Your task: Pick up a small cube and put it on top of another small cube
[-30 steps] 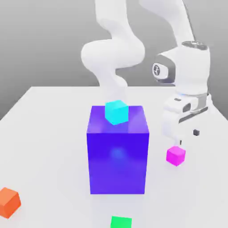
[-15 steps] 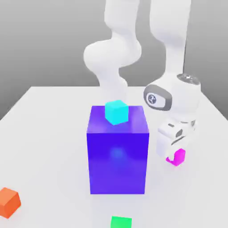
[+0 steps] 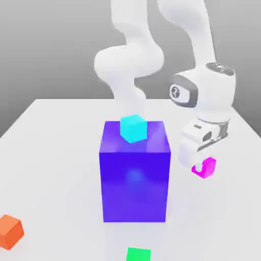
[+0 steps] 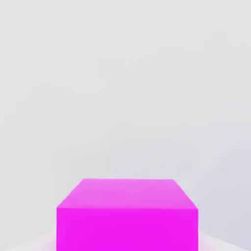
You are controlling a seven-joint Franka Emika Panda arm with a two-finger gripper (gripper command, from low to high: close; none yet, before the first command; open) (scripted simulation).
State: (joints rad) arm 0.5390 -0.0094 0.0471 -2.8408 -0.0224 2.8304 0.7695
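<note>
In the exterior view, the magenta cube (image 3: 207, 168) has risen a little from where it sat half a second ago, and the end effector (image 3: 199, 165) has come up with it, so the lift appears to have just begun. The end effector, spread wide a second ago, is now closed down on the magenta cube, one finger partly covering it; the hand view has the cube close in front of the camera. For the task, that suggests the grasp has taken and the picking half is under way, with the placing still to do. The cube is to the exterior view's right of the tall blue-purple block (image 3: 134, 186), apart from it and seemingly just above the table (image 3: 56, 168). The cyan cube (image 3: 133, 128) has stayed on top of that block, and the orange cube (image 3: 9, 232) and green cube (image 3: 138, 254) have not moved either. Which one is the target I cannot tell; if it is the cyan one, much more height is needed first.
</note>
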